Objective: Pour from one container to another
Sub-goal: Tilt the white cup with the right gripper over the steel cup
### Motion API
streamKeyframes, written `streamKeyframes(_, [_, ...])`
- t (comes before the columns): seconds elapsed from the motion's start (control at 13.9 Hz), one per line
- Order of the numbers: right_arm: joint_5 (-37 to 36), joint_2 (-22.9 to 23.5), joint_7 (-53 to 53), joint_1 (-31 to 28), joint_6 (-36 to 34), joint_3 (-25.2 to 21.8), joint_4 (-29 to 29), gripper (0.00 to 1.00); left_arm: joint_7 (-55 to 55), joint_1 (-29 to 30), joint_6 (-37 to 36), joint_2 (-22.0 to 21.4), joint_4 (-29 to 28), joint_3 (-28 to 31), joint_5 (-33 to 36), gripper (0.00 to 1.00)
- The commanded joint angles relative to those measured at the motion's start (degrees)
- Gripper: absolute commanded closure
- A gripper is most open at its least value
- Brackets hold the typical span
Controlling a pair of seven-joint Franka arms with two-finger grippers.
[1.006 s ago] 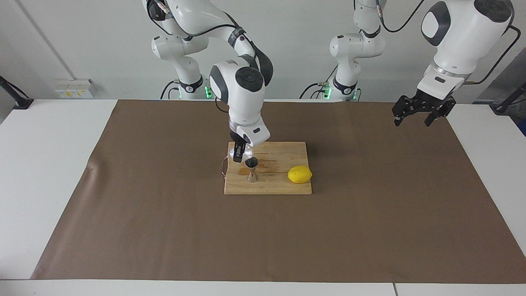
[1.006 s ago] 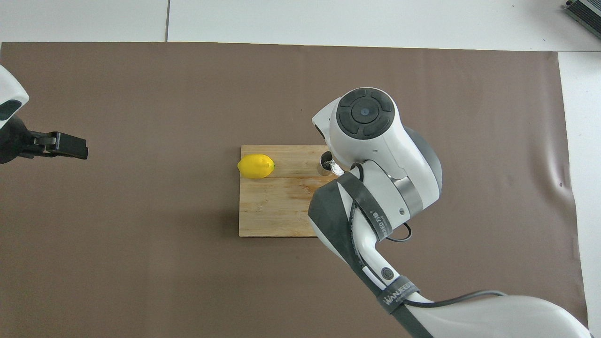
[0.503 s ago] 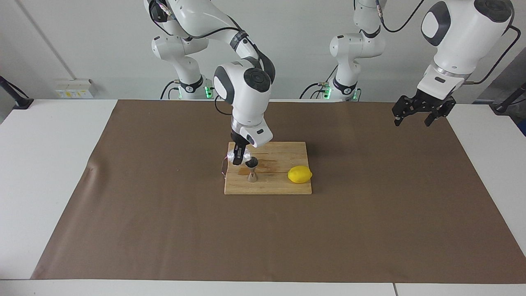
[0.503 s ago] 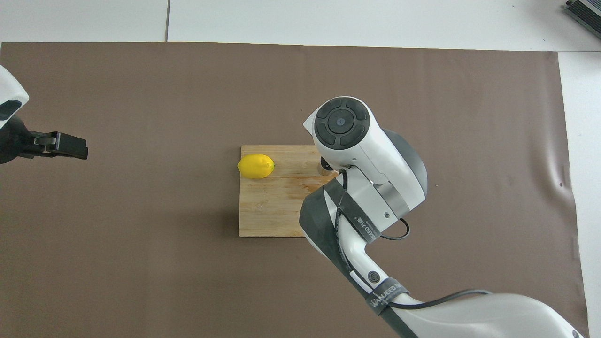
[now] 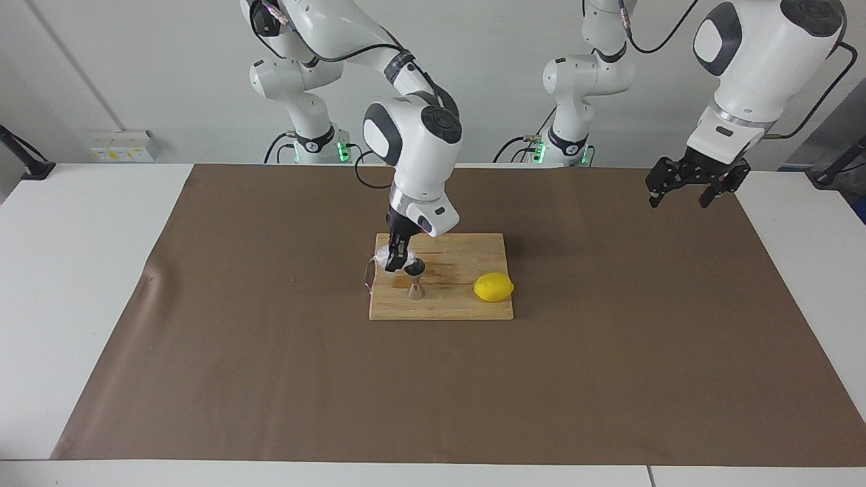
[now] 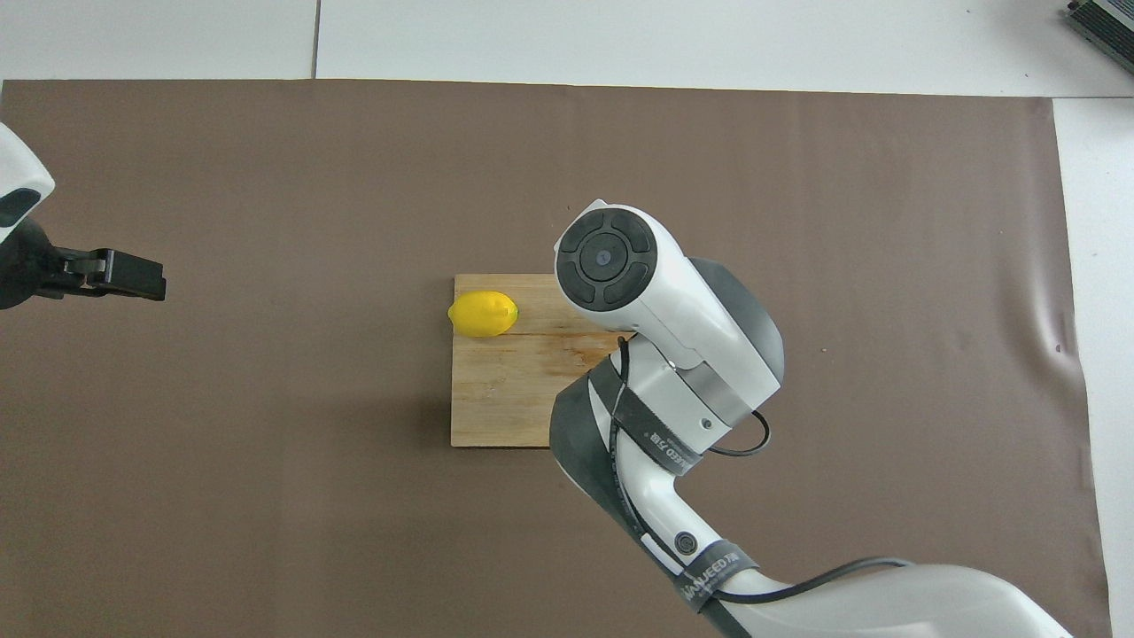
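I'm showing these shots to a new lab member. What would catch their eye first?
Probably the right gripper holding the clear glass cup tilted over the steel jigger on the wooden cutting board. Next, the bright yellow lemon on the board, toward the left arm's end. The left gripper waits, open, raised over the brown mat.

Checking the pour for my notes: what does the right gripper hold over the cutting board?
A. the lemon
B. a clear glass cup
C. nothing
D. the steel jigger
B: in the facing view the right gripper is shut on the glass cup, tipped beside the jigger, which stands on the board with the lemon.
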Motion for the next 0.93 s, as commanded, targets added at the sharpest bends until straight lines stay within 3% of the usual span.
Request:
streamKeyframes(0.0, [-2.95, 0.77, 0.55, -0.30, -0.99, 1.13, 1.25, 1.00, 0.19, 0.12, -0.32, -1.47, -1.48, 0.20, -0.73, 0.00])
streamKeyframes(0.86, [-7.53, 0.69, -1.92, 0.84, -1.34, 1.48, 0.72, 1.00, 0.19, 0.12, -0.32, -1.47, -1.48, 0.20, -0.73, 0.00])
